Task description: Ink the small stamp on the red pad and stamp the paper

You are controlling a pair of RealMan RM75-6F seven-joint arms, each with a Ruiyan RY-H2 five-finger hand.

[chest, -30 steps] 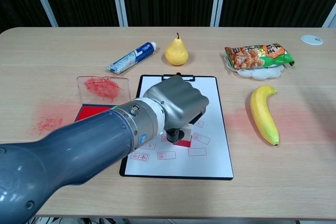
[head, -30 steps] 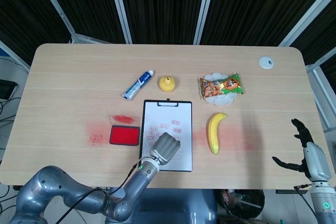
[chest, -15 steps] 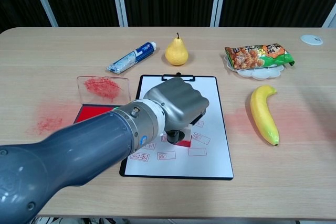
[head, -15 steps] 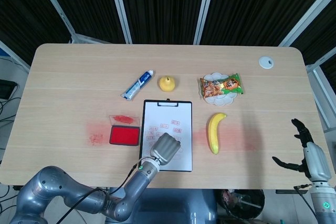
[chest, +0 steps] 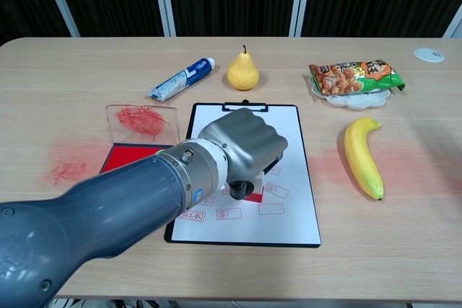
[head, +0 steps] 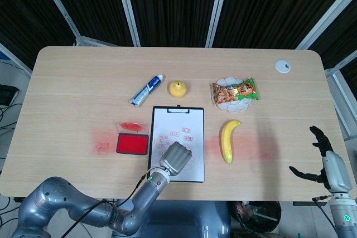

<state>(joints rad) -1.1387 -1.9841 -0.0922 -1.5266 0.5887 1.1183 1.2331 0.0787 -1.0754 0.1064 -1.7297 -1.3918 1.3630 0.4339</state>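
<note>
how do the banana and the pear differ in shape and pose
The banana is long and curved and lies flat on the table, right of the clipboard. The pear is short and rounded, stands upright with its stem up, and sits behind the clipboard's clip. The banana shows a green tip; the pear does not. Both are yellow, and neither hand touches them.

- A light wooden table [head: 78, 82] with rounded corners fills most of the head view; its grain runs left to right.
- A round white cable grommet [head: 283, 66] sits in the table's upper right corner.
- Faint reddish smudges [head: 101, 142] stain the tabletop at lower left.
- Behind the table, dark ribbed panels [head: 173, 4] cover the top of the frame, split by slanted pale metal struts [head: 127, 6].
- Grey floor [head: 8, 76] shows at the left edge of the head view.
- Lighting is even and soft, with weak shadows.
</note>
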